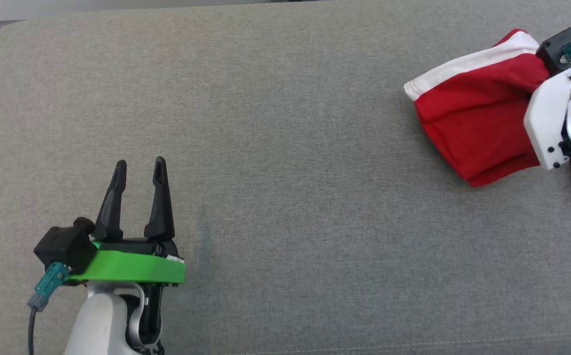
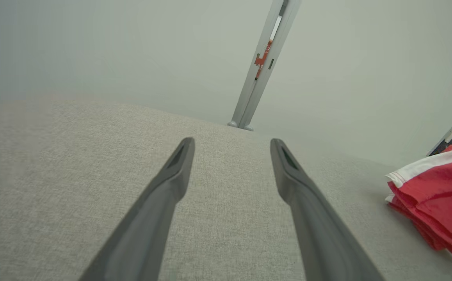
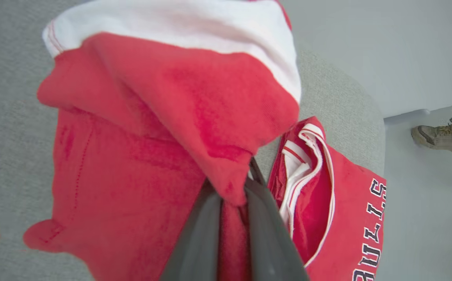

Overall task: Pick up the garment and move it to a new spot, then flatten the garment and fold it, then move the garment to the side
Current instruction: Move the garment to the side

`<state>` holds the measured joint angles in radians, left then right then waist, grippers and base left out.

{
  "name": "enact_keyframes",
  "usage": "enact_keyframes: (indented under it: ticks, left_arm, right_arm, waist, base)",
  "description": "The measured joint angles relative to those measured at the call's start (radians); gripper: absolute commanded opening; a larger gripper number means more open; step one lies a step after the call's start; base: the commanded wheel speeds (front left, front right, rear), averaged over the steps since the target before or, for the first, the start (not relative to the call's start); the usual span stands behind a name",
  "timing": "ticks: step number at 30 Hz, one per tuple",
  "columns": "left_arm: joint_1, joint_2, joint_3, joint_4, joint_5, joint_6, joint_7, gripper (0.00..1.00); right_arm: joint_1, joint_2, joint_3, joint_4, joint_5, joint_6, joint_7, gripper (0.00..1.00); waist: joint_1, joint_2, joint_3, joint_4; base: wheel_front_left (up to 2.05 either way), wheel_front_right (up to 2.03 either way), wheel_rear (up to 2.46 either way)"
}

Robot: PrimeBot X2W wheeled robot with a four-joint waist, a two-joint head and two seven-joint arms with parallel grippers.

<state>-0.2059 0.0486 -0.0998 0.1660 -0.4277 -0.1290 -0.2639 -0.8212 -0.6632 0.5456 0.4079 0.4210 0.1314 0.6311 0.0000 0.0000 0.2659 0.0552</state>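
Observation:
The garment (image 1: 473,113) is red with a white band and lies bunched at the far right of the grey cushion (image 1: 285,172). In the right wrist view the red garment (image 3: 152,128) hangs folded over my right gripper (image 3: 232,191), whose fingers are shut on a pinch of the cloth; lettering shows on another folded red garment lying beside it. In the head view the right wrist (image 1: 561,113) covers the garment's right side. My left gripper (image 1: 140,165) stands open at the lower left, far from the garment (image 2: 440,195), with nothing between its fingers (image 2: 175,171).
The cushion's rounded right edge (image 3: 374,113) lies close behind the garment, with pale floor beyond. A person's shoe (image 3: 438,136) stands on that floor. A grey post (image 2: 259,66) rises behind the cushion's far edge. Bare grey fabric stretches between my two grippers.

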Motion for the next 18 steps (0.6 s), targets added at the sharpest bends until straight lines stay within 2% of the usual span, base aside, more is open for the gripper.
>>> enact_keyframes:
  ticks: [6, 9, 18]
  left_arm:
    - [-0.042, 0.0, -0.029, -0.03, 0.018, 0.0, 0.0, 1.0]
    - [-0.06, 0.0, -0.038, -0.04, 0.035, 0.0, 0.0, 1.0]
    - [-0.094, 0.001, -0.059, -0.063, 0.053, 0.0, 0.0, 1.0]
  right_arm:
    - [-0.006, -0.066, -0.059, 0.053, -0.026, 0.0, -0.081, 0.0]
    - [-0.013, -0.074, -0.117, 0.111, -0.059, 0.0, -0.14, 0.0]
    - [-0.032, -0.124, -0.261, 0.277, -0.196, 0.0, -0.262, 0.0]
  waist:
    - [0.0, 0.0, 0.032, -0.068]
    - [0.0, 0.0, 0.062, -0.083]
    - [0.0, 0.0, 0.163, -0.077]
  base:
    - [0.0, 0.0, 0.0]
    - [0.0, 0.0, 0.0]
    - [0.0, 0.0, 0.0]
